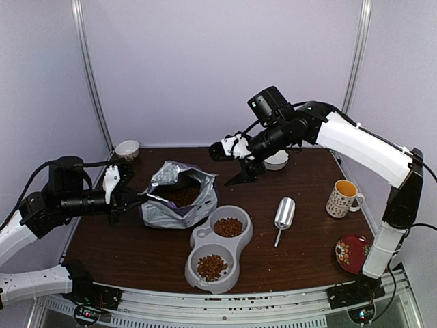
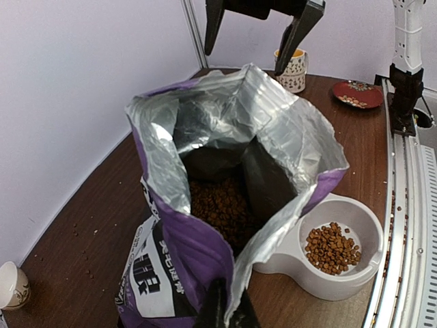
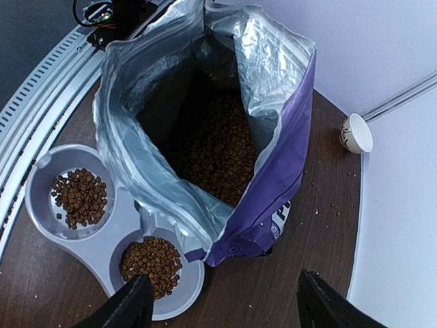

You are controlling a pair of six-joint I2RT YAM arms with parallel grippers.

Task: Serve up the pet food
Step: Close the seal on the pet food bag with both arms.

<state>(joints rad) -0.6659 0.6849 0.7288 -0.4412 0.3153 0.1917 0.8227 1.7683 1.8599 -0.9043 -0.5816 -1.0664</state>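
An open purple bag (image 1: 174, 205) stands left of centre, with pet food (image 1: 183, 195) showing inside it. My left gripper (image 1: 140, 199) is shut on the bag's near-left rim, and its black fingertips (image 2: 217, 307) pinch the purple and foil edge. My right gripper (image 1: 217, 152) hangs open above the table just right of the bag, holding nothing. In the right wrist view its fingers (image 3: 133, 304) straddle the bowl's edge and bare table near the bag's base (image 3: 280, 178). Both wells of the grey double bowl (image 1: 235, 251) hold pet food (image 1: 228, 227). The metal scoop (image 1: 284, 213) lies on the table, right of the bowl.
A patterned mug (image 1: 343, 198) and a red plate (image 1: 353, 251) sit at the right. A small white cup (image 1: 127, 148) is at the back left and a white bowl (image 1: 277, 161) behind the right arm. Loose crumbs dot the table by the bag (image 3: 321, 195).
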